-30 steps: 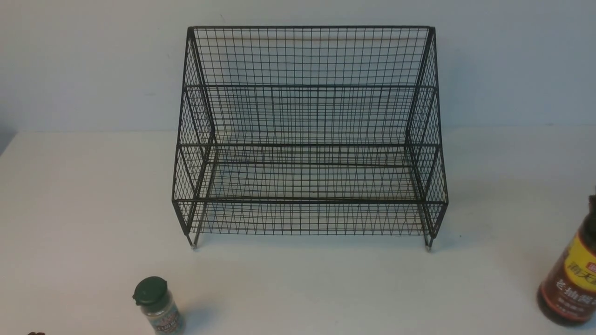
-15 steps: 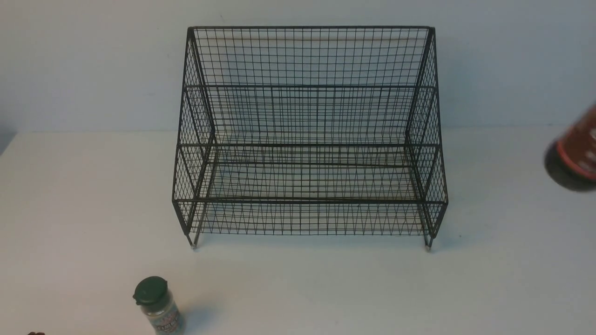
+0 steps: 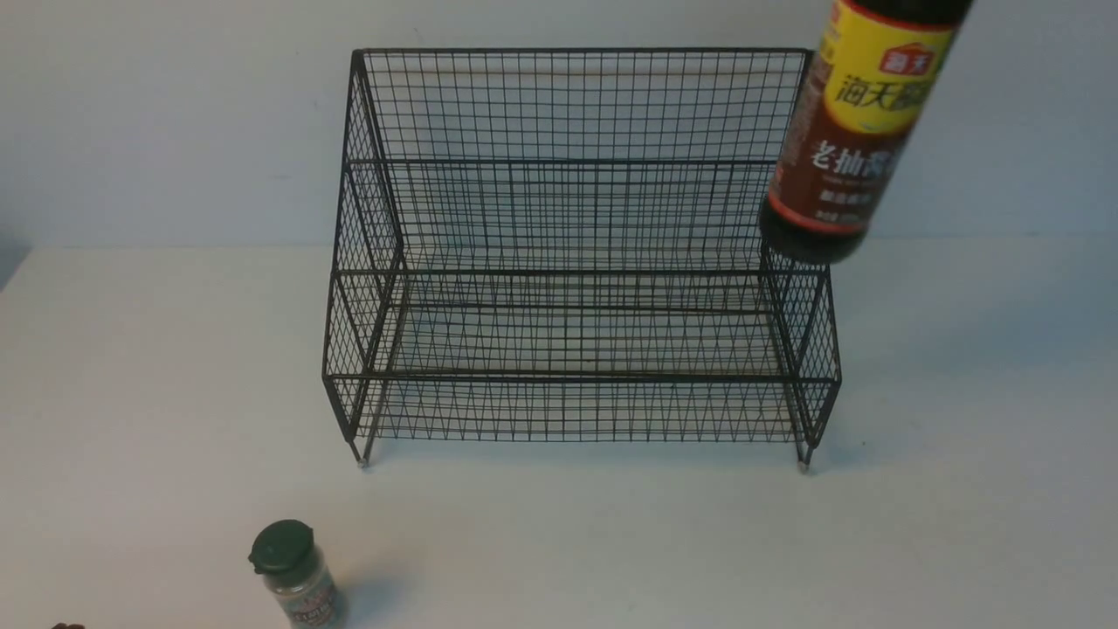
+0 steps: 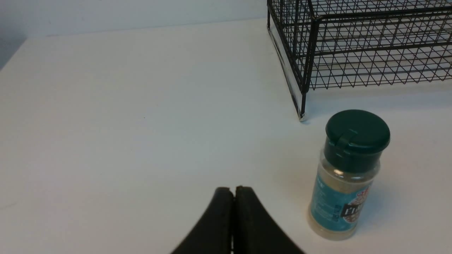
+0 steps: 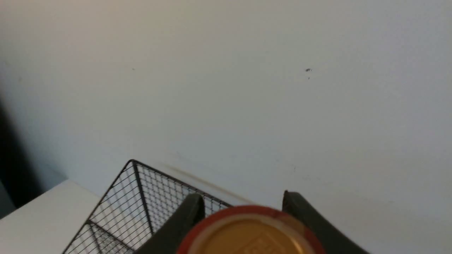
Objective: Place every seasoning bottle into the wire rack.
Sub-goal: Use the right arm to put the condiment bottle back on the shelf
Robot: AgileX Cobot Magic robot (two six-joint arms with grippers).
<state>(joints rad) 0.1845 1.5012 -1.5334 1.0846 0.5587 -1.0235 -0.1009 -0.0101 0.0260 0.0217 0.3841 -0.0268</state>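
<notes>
Through the front view I see a pale wall (image 3: pixel 175 114) behind a white table (image 3: pixel 568 542). My right wrist view shows small dark marks on the wall and, beside the pale surfaces, a dark area (image 5: pixel 14 165), too blurred to identify.

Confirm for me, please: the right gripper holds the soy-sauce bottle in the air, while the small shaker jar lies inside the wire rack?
The shaker jar is wrong: the front view shows it standing on the table, outside the wire rack.
</notes>
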